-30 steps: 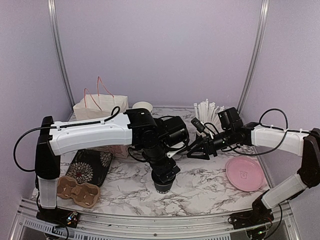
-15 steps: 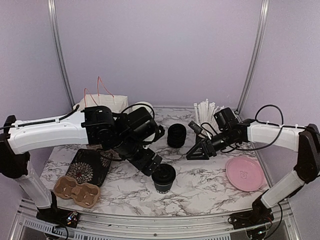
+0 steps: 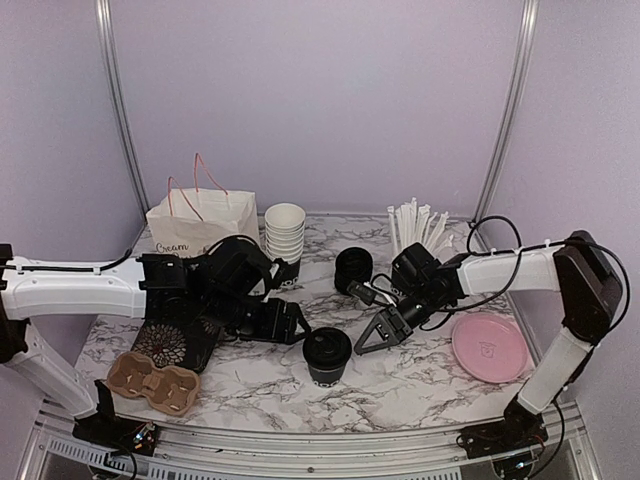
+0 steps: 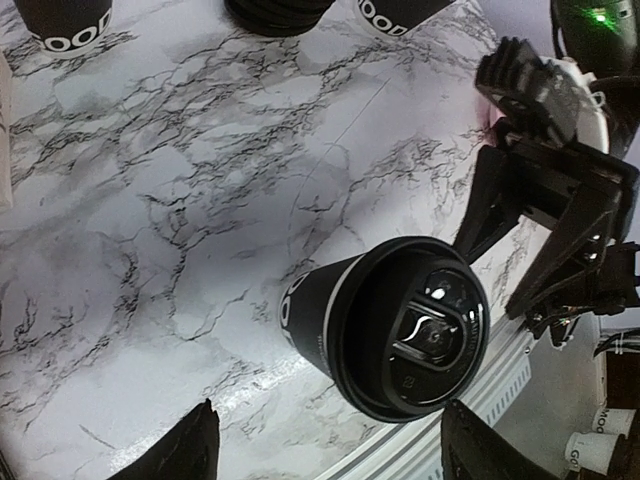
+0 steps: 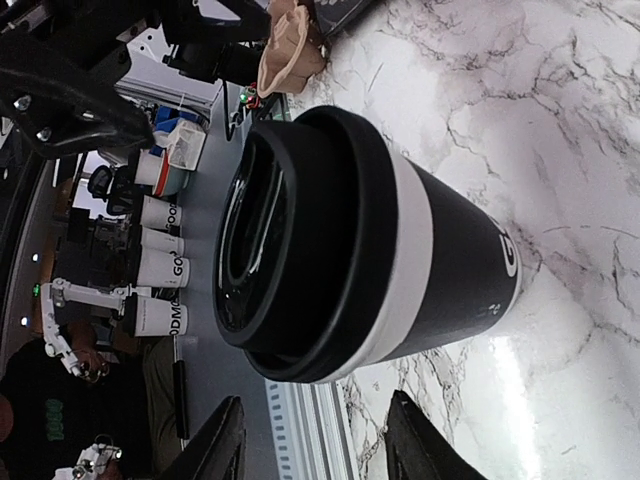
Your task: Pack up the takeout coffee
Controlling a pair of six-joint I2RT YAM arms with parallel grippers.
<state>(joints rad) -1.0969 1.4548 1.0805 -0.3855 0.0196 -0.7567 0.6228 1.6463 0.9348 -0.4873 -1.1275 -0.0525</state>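
Observation:
One takeout coffee cup [image 3: 327,355], black with a black lid, stands near the table's front middle. It also shows in the left wrist view [image 4: 400,330] and the right wrist view [image 5: 350,250]. A stack of black lids stands further back. My left gripper [image 3: 287,323] is open and empty, over the table just left of the front cup; in its own view [image 4: 330,455] the cup lies just beyond the fingertips. My right gripper [image 3: 373,337] is open and empty, just right of the same cup; in its own view [image 5: 315,450] the cup is close ahead.
A white paper bag [image 3: 195,220] and a stack of white-lined cups [image 3: 285,235] stand at the back left. A cup of white straws [image 3: 415,225] stands at the back right. A pink plate [image 3: 490,347] lies at the right. A cardboard cup carrier [image 3: 155,382] and a floral pouch [image 3: 180,335] lie at the front left.
My left gripper has drawn back from above the front cup to its left, leaving the cup standing. My right gripper has moved down and left toward that cup.

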